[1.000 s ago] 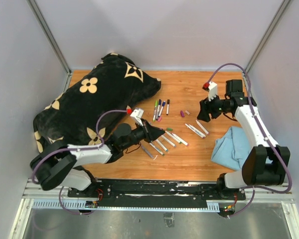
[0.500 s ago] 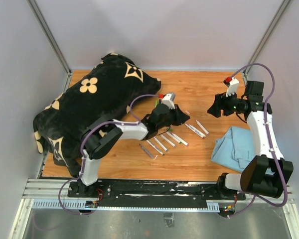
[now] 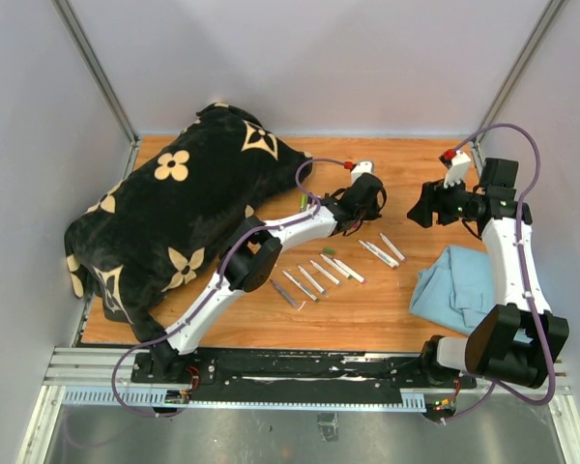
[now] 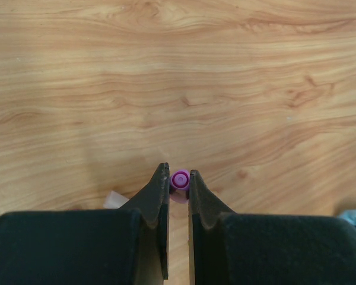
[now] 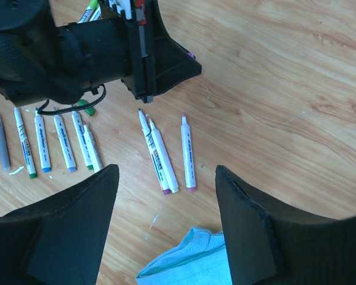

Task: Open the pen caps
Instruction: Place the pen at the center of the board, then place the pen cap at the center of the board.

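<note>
Tabletop (image 3: 367, 319) of wood carries a black flowered cushion (image 3: 174, 213) at upper left and a blue cloth (image 3: 454, 285) at lower right. Right gripper (image 5: 166, 171), jaws wide apart, hangs above loose markers (image 5: 188, 151). Left gripper (image 4: 178, 176), lower centre of its own view, clamps a purple pen cap (image 4: 180, 179).

Left claw (image 4: 178, 181) clamped on purple cap (image 4: 180, 179)

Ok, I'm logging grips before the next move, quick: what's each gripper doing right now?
Left gripper: shut on the purple cap.
Right gripper: open, holding nothing.
</note>
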You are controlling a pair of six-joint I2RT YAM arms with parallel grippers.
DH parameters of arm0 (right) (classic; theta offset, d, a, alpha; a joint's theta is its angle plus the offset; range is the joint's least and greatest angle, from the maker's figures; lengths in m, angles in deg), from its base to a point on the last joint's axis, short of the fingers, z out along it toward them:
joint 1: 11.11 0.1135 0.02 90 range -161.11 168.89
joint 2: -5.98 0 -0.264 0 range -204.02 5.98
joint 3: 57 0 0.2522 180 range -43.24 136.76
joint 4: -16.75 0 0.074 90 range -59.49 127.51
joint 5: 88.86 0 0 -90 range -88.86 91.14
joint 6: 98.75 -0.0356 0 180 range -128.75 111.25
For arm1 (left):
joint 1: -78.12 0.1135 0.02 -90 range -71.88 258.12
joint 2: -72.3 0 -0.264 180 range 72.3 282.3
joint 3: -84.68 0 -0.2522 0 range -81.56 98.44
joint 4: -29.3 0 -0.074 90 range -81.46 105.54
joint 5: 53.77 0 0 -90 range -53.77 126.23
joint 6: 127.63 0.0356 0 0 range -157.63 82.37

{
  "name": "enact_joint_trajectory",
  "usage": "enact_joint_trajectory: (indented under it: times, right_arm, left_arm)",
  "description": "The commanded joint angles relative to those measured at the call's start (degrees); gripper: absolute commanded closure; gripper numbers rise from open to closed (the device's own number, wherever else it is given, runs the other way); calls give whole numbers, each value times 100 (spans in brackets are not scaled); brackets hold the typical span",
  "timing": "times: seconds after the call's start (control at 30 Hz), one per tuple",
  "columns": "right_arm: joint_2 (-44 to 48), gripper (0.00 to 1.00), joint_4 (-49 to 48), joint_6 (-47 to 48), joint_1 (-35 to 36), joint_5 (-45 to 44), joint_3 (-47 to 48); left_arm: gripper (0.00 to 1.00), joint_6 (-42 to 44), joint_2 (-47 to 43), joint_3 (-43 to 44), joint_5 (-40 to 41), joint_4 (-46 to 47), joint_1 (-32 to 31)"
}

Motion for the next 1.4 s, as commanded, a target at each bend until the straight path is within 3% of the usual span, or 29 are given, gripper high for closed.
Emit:
enact_joint_trajectory:
  times: [0.0,0.2,0.7,0.97,1.2,1.37]
  right_arm:
    - [155,33,-65,-58,-221,150,-70]
    - [155,33,-63,-74,-263,243,-88]
    - [116,32,-63,-109,-359,387,-97]
    - [119,32,-63,-126,-389,434,-91]
    - [143,32,-63,-110,-391,485,-115]
    - [186,32,-54,-72,-397,557,-129]
  left_arm:
    - [100,294,442,938,399,-1036,-26]
    - [98,385,625,1165,413,-1031,-9]
    - [73,367,670,1155,351,-1110,70]
    - [65,430,548,1158,268,-1096,71]
    - [60,634,110,1079,87,-1004,71]
    - [59,864,-679,342,-84,-425,71]
